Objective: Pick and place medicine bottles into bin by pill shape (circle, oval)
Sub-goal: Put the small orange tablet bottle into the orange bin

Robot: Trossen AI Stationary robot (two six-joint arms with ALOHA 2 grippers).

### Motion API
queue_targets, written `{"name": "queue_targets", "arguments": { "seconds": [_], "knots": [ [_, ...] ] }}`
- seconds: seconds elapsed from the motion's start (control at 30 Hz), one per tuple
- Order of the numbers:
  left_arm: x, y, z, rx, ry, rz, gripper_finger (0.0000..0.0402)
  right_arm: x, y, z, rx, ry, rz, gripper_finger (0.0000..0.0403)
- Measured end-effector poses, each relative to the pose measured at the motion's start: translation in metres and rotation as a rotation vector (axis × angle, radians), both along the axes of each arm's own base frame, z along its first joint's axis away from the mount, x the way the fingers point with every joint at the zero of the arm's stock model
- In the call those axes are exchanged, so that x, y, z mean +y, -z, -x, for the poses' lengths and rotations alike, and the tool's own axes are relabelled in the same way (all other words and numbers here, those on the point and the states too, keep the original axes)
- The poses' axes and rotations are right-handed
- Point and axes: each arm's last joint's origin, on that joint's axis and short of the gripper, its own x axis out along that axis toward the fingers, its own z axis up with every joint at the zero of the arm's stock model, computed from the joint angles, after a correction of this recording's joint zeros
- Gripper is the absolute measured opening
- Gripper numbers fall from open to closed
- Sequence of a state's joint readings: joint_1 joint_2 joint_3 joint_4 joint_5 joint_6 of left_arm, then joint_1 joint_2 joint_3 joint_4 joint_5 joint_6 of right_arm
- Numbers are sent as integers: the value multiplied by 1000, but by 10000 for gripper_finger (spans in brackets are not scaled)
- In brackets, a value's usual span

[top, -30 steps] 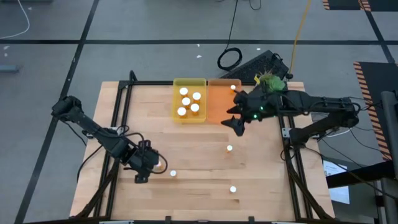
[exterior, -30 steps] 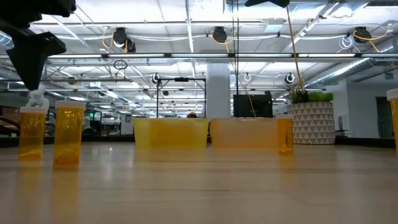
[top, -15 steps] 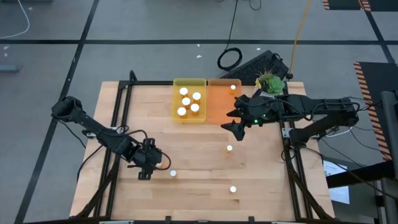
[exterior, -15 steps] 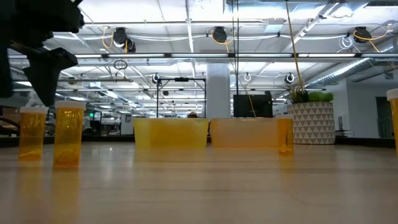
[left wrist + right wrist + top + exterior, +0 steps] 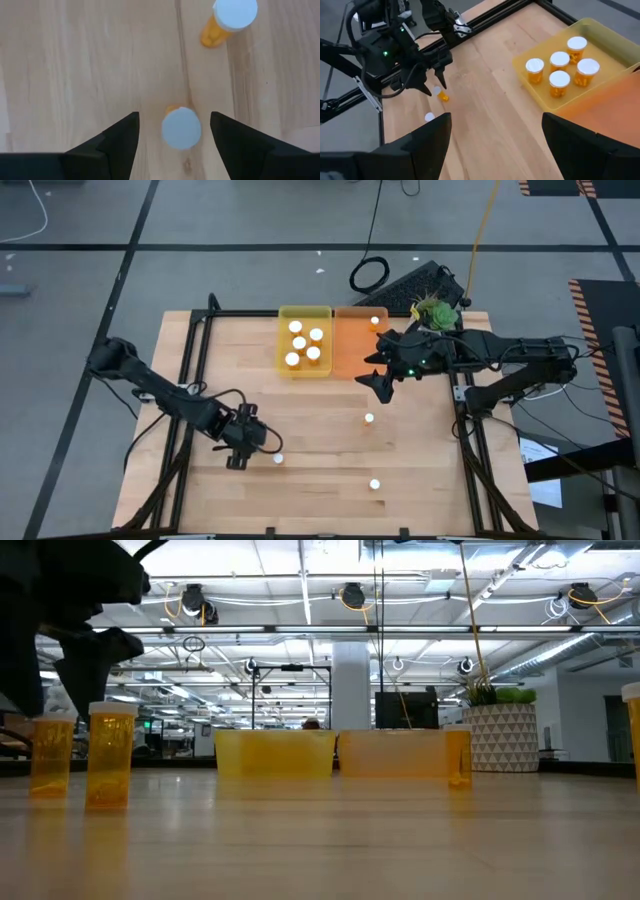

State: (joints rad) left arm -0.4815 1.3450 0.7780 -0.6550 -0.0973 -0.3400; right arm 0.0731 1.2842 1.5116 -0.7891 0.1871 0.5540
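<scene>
Medicine bottle (image 5: 182, 128) is stood upright on the wood table (image 5: 320, 440), well away from the yellow tray (image 5: 304, 340), framed between the spread fingers of the left gripper (image 5: 256, 446), nothing grabbed yet. That arm is stretched low, wrist pointed down. The right gripper (image 5: 377, 373) is parked just beside the orange tray (image 5: 352, 350), fingers wide, empty.

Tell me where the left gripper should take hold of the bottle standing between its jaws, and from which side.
Grip the bottle on its orange wall just under the white cap, coming straight down from above. It stands upright, cap up, and the open left gripper already hangs over it with a jaw on either side, so closing there should meet the round sides squarely.
</scene>
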Motion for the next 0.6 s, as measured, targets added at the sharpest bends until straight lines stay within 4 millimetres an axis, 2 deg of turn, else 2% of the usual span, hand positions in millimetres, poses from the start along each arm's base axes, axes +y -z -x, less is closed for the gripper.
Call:
{"name": "queue_targets", "arguments": {
  "seconds": [0.23,0.43,0.6],
  "knots": [
    [0,9,-4,45,4,4,246,-4,0,0,4,0,19,302],
    [-1,9,-5,38,3,7,245,-4,0,0,7,-15,35,302],
    [-1,9,-5,37,14,2,220,-4,0,0,8,-16,39,302]
  ]
}}
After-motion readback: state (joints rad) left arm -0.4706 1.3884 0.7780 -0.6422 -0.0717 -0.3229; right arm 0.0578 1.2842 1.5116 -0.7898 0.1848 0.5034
